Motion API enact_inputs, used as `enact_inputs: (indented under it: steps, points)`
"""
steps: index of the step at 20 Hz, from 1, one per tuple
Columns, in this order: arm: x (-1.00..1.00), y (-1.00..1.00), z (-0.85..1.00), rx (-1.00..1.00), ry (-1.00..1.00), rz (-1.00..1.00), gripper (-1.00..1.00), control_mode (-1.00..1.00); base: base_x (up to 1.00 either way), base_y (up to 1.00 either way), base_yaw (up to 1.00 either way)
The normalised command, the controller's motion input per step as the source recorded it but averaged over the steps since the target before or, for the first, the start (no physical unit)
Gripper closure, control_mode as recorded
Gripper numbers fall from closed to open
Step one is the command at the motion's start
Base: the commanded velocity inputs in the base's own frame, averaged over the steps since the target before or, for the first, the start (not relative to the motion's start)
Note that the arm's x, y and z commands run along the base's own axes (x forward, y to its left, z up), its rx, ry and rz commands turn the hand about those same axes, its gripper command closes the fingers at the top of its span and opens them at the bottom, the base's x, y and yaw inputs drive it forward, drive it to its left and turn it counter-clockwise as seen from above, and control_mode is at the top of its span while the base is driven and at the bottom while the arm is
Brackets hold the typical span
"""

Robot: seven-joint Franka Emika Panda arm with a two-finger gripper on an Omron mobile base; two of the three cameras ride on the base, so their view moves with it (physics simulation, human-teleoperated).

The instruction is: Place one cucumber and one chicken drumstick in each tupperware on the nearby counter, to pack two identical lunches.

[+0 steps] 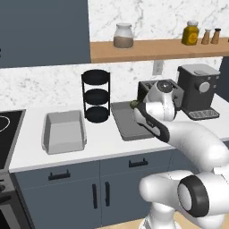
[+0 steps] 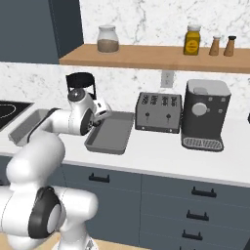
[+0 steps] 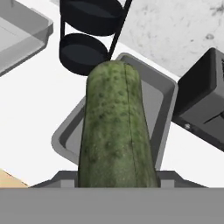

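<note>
Hand view is showing the gripper (image 3: 117, 186) half closed around a cucumber (image 3: 116, 131), hovering over the right tupperware (image 3: 164, 94), which seems empty, as is the left tupperware (image 1: 64, 130) on the counter (image 1: 31, 147), leaving nearly all packing undone.

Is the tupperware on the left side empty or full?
Empty. The left tupperware shows only its bare grey floor; the cucumber is in the gripper.
</note>
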Motion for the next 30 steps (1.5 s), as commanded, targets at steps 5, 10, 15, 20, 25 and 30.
enact_inputs:
  steps: [5,10,15,20,25,30]
  points:
    - [0.37,0.0,-0.41,0.0,0.0,0.0,1.0,-1.0,0.0,0.0,0.0]
    - [0.44,0.0,-0.2,0.0,0.0,0.0,1.0,-1.0,0.0,0.0,0.0]
    - [0.44,0.0,-0.33,0.0,0.0,0.0,1.0,-1.0,0.0,0.0,0.0]
    - [0.41,0.0,-0.16,0.0,0.0,0.0,1.0,-1.0,0.0,0.0,0.0]
    - [0.41,0.0,-0.23,0.0,0.0,0.0,1.0,-1.0,0.0,0.0,0.0]
    - [0.31,0.0,-0.31,0.0,0.0,0.0,1.0,-1.0,0.0,0.0,0.0]
